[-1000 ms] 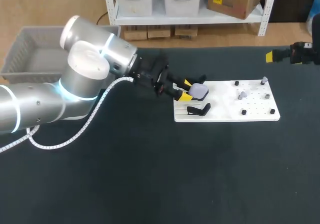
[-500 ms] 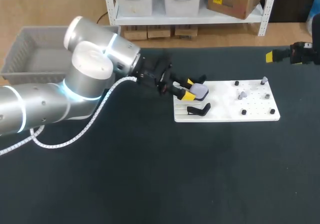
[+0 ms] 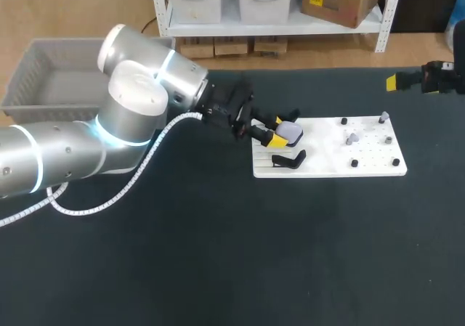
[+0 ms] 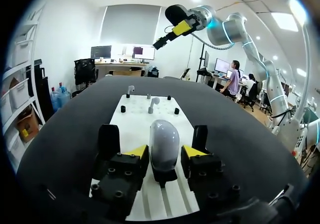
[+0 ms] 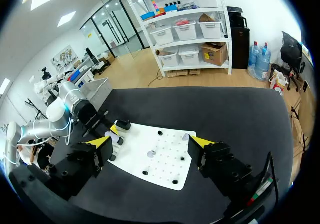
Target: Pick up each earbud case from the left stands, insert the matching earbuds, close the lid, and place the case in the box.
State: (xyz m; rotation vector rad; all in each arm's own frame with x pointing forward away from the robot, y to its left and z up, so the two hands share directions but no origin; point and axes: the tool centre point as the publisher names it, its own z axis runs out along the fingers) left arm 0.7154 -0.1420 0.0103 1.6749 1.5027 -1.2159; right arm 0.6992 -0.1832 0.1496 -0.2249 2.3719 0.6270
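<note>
Earbud case (image 3: 289, 131), pale lilac, smooth and rounded, sits on a black stand at the left end of a flat white pegboard (image 3: 370, 166).

At the table's far left corner stands a grey plastic slatted basket (image 3: 29, 68). The silver left arm (image 3: 109, 137) comes in below it and stretches toward the middle. The left gripper (image 3: 276, 131) straddles the case with its fingers spread, one yellow tip on each side.

The left wrist view adds what the head view hides. The case's long axis runs along the fingers, and its domed end points ahead toward the board's far end. A thin dark gap shows between each tip and the case. A second black stand (image 3: 289, 159), bare, lies on the board just beside the case.

Further right, two small pale earbuds (image 3: 352, 139) stand on the board among short black pegs (image 3: 354, 163), well apart from the case.

The right gripper (image 5: 150, 143) hangs over the table's far right edge, well clear of the board. Its fingers are wide apart and hold nothing, which its own wrist view shows.
</note>
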